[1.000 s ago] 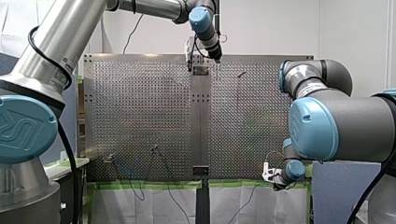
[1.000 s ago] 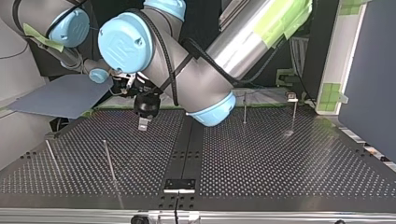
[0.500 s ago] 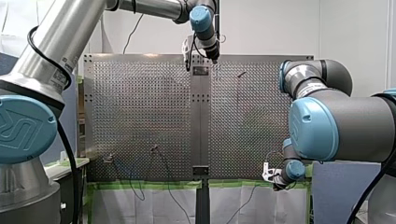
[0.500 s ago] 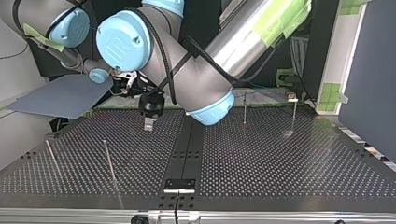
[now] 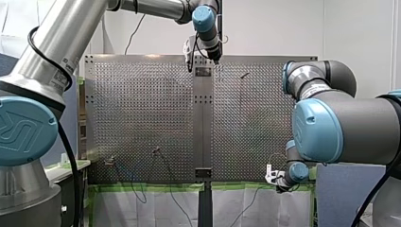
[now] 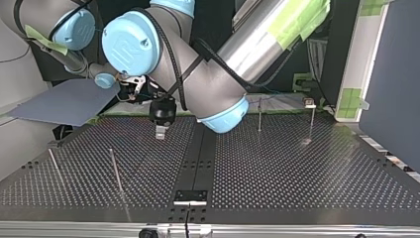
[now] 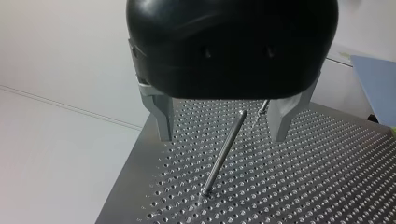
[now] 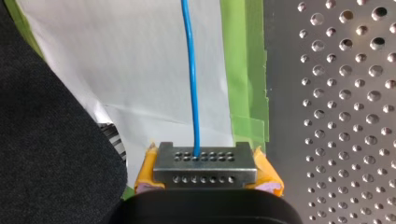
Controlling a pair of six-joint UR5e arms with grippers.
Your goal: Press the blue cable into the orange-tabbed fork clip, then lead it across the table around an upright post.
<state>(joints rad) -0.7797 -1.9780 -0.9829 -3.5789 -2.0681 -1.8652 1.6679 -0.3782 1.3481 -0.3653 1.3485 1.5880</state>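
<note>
My left gripper point(image 7: 222, 136) hangs above the tabletop point(image 7: 327, 186) by its far edge in the front view. Its metal fingers point(image 7: 163, 116) are spread wide with nothing held, and a thin metal post point(image 7: 224, 156) stands ahead between them near the tabletop's edge. My right gripper point(image 8: 204, 161) sits just off the near edge towards the front view's right corner, over white paper point(image 8: 140, 70) and green tape point(image 8: 243, 70), its yellow pads point(image 8: 145, 173) closed on a perforated metal block on the cable point(image 8: 191, 79) (blue, running straight ahead from the fingertips over the paper, alongside the tabletop's edge).
</note>
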